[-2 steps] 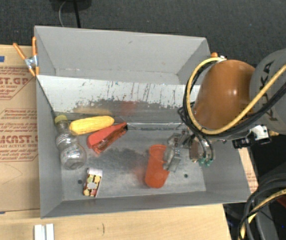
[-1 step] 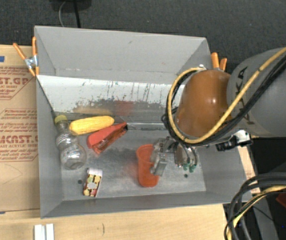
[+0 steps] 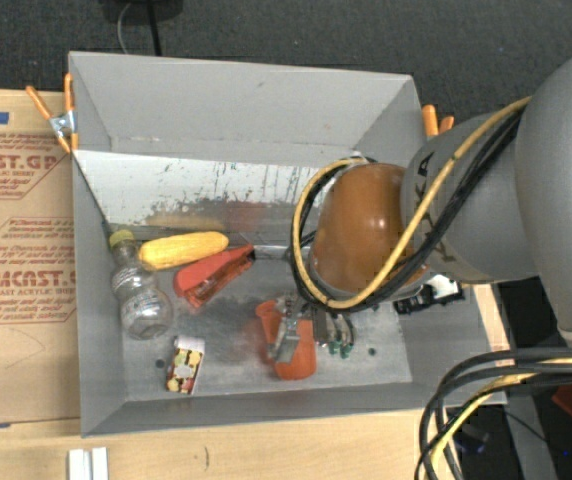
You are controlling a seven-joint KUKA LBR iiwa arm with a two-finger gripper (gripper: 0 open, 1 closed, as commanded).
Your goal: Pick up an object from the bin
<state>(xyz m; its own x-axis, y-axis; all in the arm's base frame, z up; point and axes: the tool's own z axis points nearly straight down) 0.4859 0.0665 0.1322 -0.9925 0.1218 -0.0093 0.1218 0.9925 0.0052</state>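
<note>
Orange lumpy thing (image 3: 298, 363) lies on the floor of the bin (image 3: 236, 118), to the lower right of the red stapler (image 3: 213, 274) and apart from it, on the side away from the yellow corn cob (image 3: 183, 249). The pincer (image 3: 288, 340) hangs low, directly over its middle; whether it is released or clenched cannot be told. Its long axis seems to slant away from the stapler, so a grip would likely cross that line.
</note>
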